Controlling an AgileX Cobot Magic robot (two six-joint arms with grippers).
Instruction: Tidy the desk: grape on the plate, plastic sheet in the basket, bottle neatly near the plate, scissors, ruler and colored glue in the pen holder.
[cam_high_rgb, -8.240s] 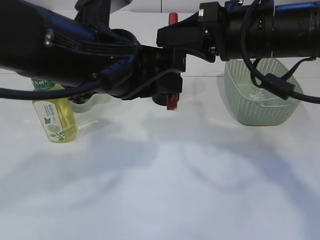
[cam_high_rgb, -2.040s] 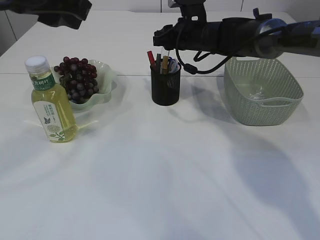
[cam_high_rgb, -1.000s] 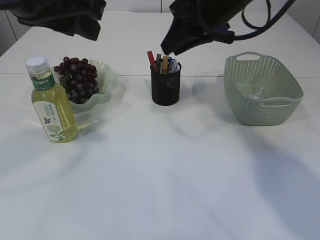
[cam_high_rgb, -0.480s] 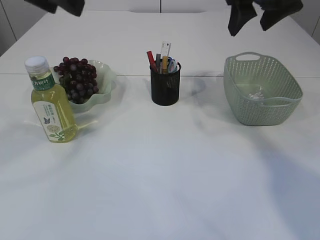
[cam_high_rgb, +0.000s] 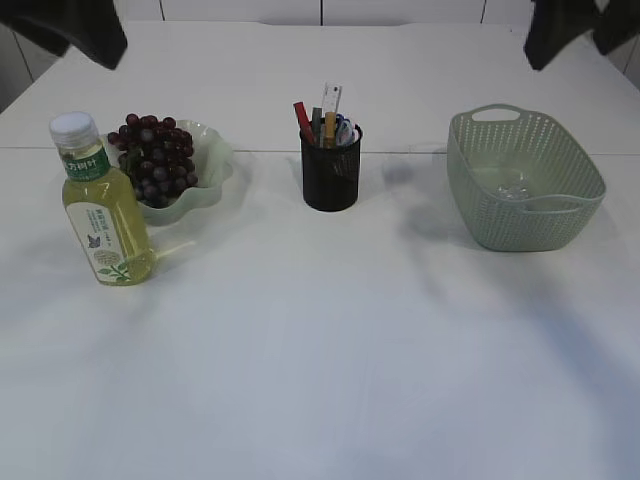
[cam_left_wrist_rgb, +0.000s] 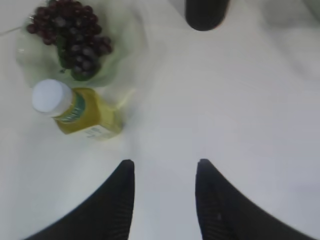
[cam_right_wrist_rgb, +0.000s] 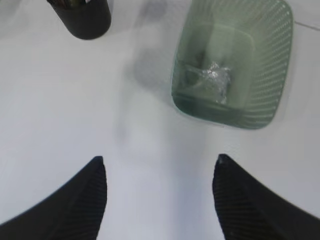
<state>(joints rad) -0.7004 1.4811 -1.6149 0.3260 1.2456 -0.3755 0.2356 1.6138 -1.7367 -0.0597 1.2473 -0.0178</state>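
Dark purple grapes (cam_high_rgb: 152, 160) lie on the pale green plate (cam_high_rgb: 208, 165). A yellow-green bottle (cam_high_rgb: 100, 215) with a white cap stands upright just in front of the plate. The black pen holder (cam_high_rgb: 331, 178) holds a white ruler (cam_high_rgb: 330, 98), a red glue stick (cam_high_rgb: 302, 115) and blue-handled scissors (cam_high_rgb: 346, 130). The crumpled plastic sheet (cam_right_wrist_rgb: 214, 77) lies inside the green basket (cam_high_rgb: 560, 215). My left gripper (cam_left_wrist_rgb: 165, 167) hangs open and empty high above the table, near the bottle (cam_left_wrist_rgb: 80, 107). My right gripper (cam_right_wrist_rgb: 160, 165) is wide open and empty, high above the table in front of the basket (cam_right_wrist_rgb: 282, 65).
In the exterior view both arms show only as dark shapes at the top left corner (cam_high_rgb: 70, 30) and top right corner (cam_high_rgb: 570, 25). The white table (cam_high_rgb: 320, 350) stretches in front of the objects. The pen holder (cam_right_wrist_rgb: 85, 17) sits left of the basket.
My right arm moved away from over the pen holder and drew back to the top right, jaws wider. The ruler now stands in the holder. The left arm pulled further left.
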